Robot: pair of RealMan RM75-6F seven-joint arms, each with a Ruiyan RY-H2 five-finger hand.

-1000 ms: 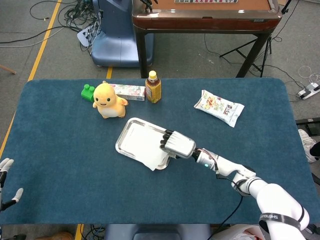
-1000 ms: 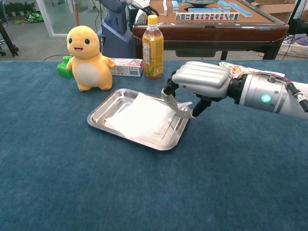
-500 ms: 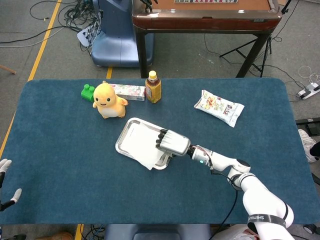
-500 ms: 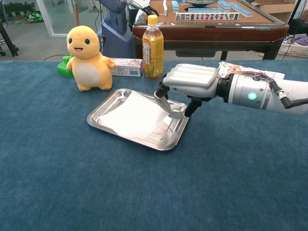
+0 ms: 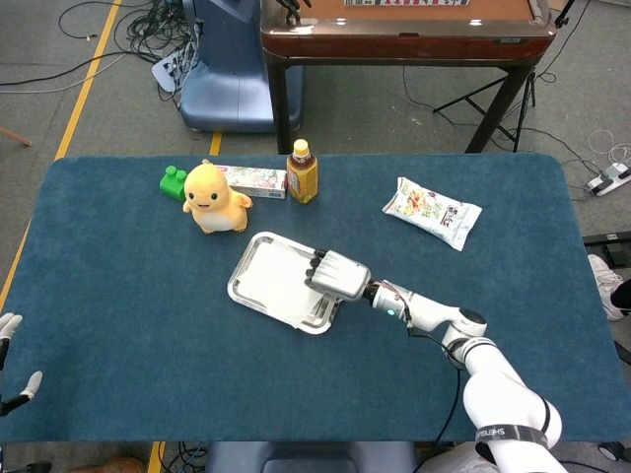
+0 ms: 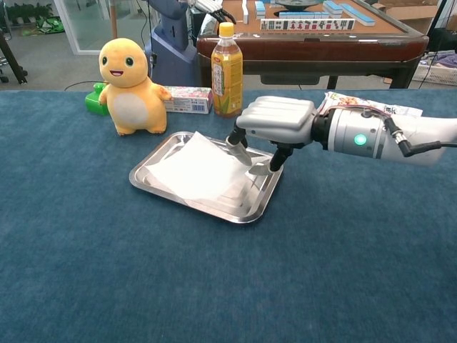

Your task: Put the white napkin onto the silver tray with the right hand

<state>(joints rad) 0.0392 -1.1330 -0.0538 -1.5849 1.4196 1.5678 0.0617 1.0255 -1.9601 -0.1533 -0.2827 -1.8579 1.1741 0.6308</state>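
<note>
The white napkin (image 6: 193, 171) lies spread inside the silver tray (image 6: 153, 187) at mid-table; in the head view the napkin (image 5: 271, 286) covers most of the tray (image 5: 240, 271). My right hand (image 6: 275, 121) hovers over the tray's right end, palm down, and pinches the napkin's right corner between thumb and fingers. The head view shows this right hand (image 5: 335, 274) above the tray's right rim. My left hand (image 5: 8, 325) shows only at the bottom-left edge of the head view, fingers apart, holding nothing.
Behind the tray stand a yellow plush toy (image 6: 128, 86), a green block (image 6: 95, 100), a small carton (image 6: 189, 100) and a drink bottle (image 6: 226, 70). A snack bag (image 5: 432, 210) lies at the back right. A wooden table (image 5: 404, 39) stands beyond the far edge.
My right hand has moved left and lower over the tray, drawing the napkin with it. The napkin, which hung over the tray's near rim, now lies flatter inside it.
</note>
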